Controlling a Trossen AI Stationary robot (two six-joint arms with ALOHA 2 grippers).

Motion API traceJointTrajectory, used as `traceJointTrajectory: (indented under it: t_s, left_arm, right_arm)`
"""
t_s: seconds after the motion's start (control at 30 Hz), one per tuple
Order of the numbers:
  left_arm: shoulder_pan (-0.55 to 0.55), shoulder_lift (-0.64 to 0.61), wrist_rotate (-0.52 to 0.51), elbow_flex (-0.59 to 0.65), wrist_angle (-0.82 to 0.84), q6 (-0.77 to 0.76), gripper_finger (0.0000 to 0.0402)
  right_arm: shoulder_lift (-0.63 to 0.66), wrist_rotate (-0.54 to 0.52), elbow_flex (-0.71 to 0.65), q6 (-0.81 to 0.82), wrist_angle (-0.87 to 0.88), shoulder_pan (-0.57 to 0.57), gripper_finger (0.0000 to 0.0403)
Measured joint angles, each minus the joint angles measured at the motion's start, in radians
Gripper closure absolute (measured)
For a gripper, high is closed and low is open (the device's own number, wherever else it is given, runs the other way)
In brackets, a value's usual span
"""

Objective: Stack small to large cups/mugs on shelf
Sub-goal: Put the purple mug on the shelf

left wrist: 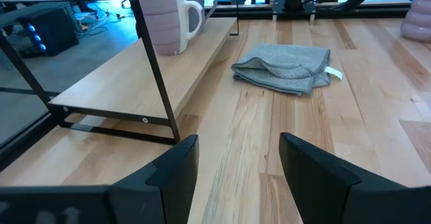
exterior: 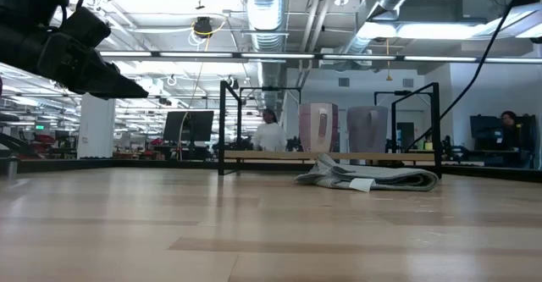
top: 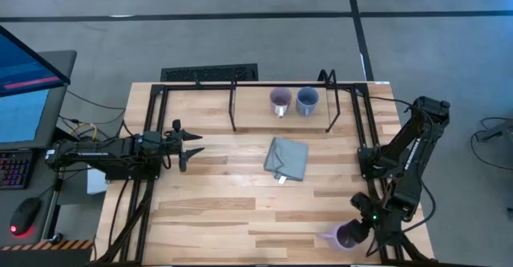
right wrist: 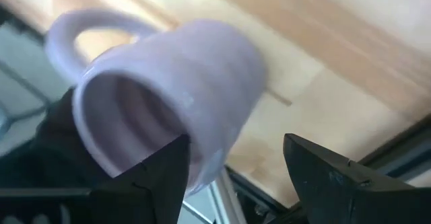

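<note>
A pale lavender mug [top: 280, 101] and a blue-grey mug [top: 307, 100] stand upright side by side on the black-rod shelf [top: 234, 107] at the table's far side. They also show in the low view, the lavender mug [exterior: 318, 128] and the blue-grey mug [exterior: 368, 129]. The deeper purple mug [top: 345, 237] is at the table's near right corner, upright, with its mouth toward my right wrist camera [right wrist: 175, 96]. My right gripper [right wrist: 236, 177] is open right at it. My left gripper [top: 191, 149] is open and empty at the table's left. My right gripper has one finger [right wrist: 165, 173] in front of the purple mug's rim [right wrist: 135, 160], and the other finger stands apart from the mug's wall. I cannot tell whether the gripper touches the mug.
A folded grey cloth [top: 286, 158] lies mid-table, just in front of the shelf. The shelf's upright legs [left wrist: 156, 69] stand between my left gripper and the mugs. Bare wood lies across the table's near half. People show in the room beyond the table.
</note>
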State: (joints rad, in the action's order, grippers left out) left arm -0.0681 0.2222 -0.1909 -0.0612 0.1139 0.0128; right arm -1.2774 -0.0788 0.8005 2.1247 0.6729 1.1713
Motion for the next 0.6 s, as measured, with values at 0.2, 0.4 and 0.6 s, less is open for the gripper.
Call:
traceJointTrajectory:
  t_s: [0.2,0.4,0.6]
  left_arm:
    - [0.0,0.0,0.0,0.0,0.0,-0.001,0.0203]
    - [0.0,0.0,0.0,0.0,0.0,-0.004,0.0203]
    - [0.0,0.0,0.0,0.0,0.0,-0.004,0.0203]
  right_arm:
    - [0.0,0.0,0.0,0.032,0.038,0.0,0.0143]
    - [0.0,0.0,0.0,-0.028,0.029,-0.002,0.0143]
    - [0.0,0.0,0.0,-0.029,0.027,-0.002,0.0143]
